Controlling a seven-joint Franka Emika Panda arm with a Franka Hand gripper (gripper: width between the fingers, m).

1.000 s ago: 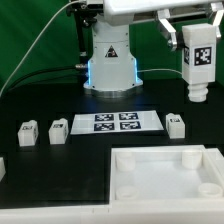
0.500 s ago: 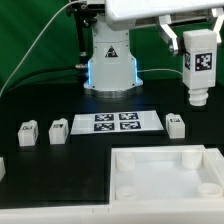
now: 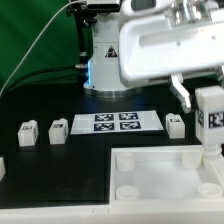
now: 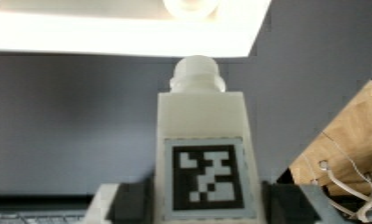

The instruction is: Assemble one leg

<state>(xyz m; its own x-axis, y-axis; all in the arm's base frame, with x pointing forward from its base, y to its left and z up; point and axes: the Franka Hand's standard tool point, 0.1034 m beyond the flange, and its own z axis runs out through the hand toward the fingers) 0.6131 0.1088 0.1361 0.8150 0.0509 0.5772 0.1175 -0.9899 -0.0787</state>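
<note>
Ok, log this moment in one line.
gripper: shut on leg | leg: upright, tip free, near panel corner on exterior view's right | loose legs: flank marker board

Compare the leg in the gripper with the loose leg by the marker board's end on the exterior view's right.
Held leg: clamped in the gripper, upright, off the table, narrow tip down toward the panel. Loose leg: rests on the table beside the marker board, free, showing a squat profile. Both are white tagged blocks.
</note>
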